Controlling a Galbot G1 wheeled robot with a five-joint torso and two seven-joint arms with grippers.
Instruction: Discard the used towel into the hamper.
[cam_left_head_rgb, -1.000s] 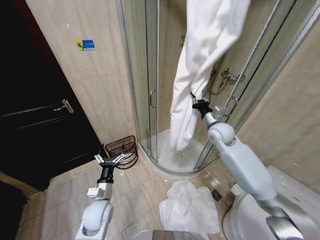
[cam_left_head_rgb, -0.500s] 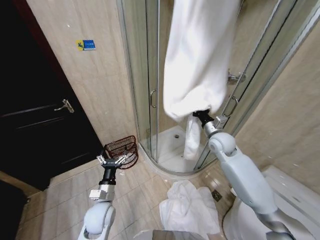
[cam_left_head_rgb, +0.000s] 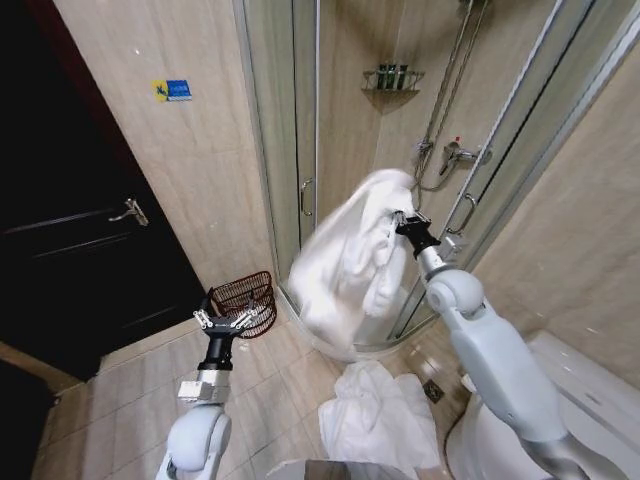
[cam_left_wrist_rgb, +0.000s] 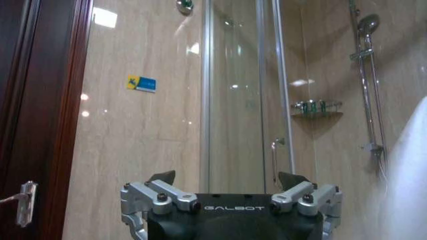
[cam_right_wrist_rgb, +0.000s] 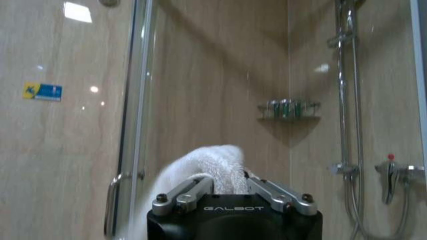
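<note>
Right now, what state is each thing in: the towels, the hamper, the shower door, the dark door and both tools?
Towel: off the floor, bunched, held by the right tool.
Right tool: shut on the towel, raised before the shower.
Left tool: open, holding nothing, low near the hamper.
Hamper: upright on the floor, looks empty.
Second towel: crumpled on the floor.
Shower door: open.
Dark door: shut.

Head downward; wrists toward shared shower (cam_left_head_rgb: 400, 120).
</note>
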